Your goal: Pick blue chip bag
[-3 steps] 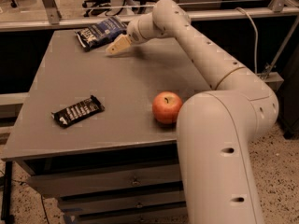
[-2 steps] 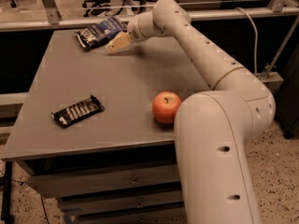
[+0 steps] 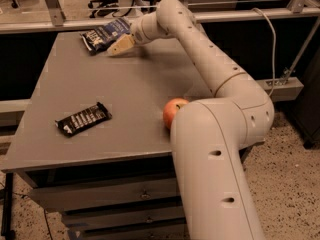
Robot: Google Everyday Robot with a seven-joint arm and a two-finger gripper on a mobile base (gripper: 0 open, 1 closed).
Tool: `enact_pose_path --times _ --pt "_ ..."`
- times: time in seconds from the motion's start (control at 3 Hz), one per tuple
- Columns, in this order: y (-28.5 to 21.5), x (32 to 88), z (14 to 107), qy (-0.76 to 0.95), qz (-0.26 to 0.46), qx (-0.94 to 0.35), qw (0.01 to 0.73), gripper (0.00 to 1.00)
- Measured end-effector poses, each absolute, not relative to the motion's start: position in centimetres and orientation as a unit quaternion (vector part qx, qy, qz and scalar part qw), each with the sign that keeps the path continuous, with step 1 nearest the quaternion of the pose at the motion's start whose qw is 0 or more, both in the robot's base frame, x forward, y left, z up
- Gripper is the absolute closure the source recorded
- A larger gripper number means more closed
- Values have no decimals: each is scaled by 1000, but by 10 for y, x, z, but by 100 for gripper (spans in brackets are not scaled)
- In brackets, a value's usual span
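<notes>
From the table's 12 o'clock, the gripper (image 3: pixel 120 45) sits at the bag's (image 3: pixel 102 34) 4 o'clock edge. It is wide open; I cannot tell its contact. The arm (image 3: pixel 210 59) hides part of the apple (image 3: pixel 171 112).

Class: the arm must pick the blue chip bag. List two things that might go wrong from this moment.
1. The gripper sits beside the blue chip bag, which lies near the far edge of the table; a nudge might slide it off.
2. The arm stands right next to the apple and might knock it.
</notes>
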State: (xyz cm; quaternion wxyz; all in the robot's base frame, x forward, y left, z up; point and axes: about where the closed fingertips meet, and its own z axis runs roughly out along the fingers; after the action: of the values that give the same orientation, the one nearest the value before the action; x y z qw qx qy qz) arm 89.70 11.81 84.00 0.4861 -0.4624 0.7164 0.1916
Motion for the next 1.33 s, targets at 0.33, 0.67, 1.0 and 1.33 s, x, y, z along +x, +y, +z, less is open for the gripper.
enact_pose_path --times 0.33,0.67,1.0,1.33 --pt "124 900 838 715 193 -467 483 16" --pt "120 900 837 718 187 -468 480 40" --pt "113 898 836 721 182 -467 479 62" --pt "104 890 854 710 179 -468 495 86"
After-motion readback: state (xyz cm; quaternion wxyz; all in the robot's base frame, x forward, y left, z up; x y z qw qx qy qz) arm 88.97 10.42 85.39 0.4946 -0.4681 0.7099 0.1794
